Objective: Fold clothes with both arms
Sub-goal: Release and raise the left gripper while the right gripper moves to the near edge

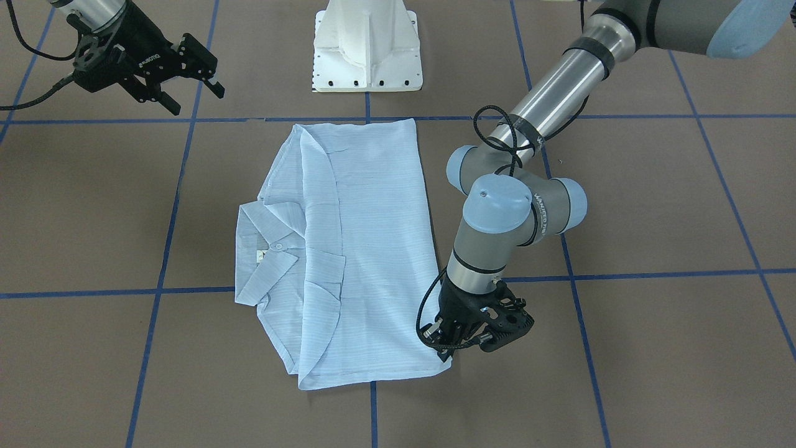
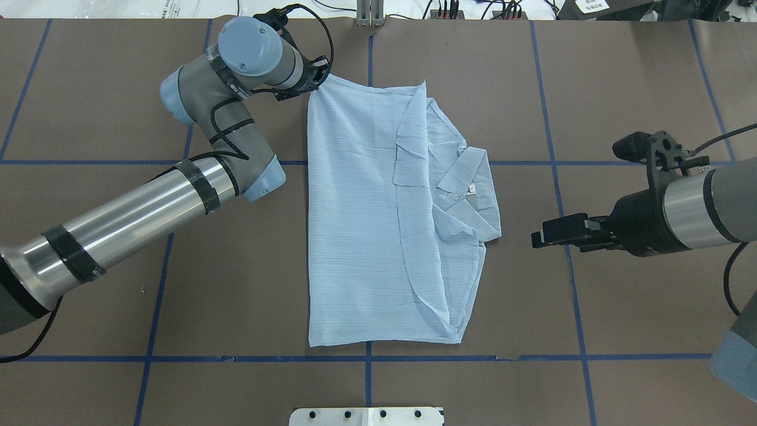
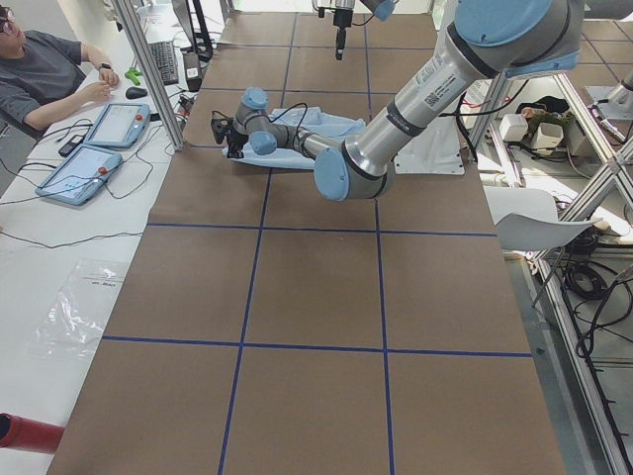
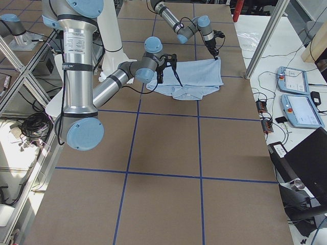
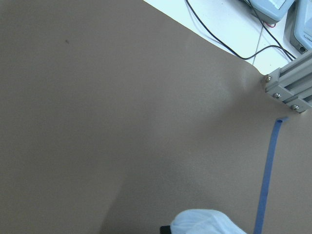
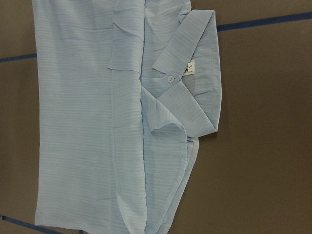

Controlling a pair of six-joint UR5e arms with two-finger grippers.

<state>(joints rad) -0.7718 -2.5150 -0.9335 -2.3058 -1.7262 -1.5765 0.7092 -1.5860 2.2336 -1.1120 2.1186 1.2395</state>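
Left claw (image 1: 445,353): fingers pressed together, pinching one corner of the shirt (image 1: 373,249) down at table (image 1: 659,211) level. Right claw (image 1: 196,99): fingers spread, holding nothing, off the table and well apart from the shirt. The shirt lies folded flat between the two claws, its collar (image 1: 264,249) toward the Right claw, over blue tape lines (image 1: 622,274).

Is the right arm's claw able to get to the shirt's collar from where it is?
Probably yes. The right claw hovers open beside the shirt on the collar side, and only bare table lies between them.
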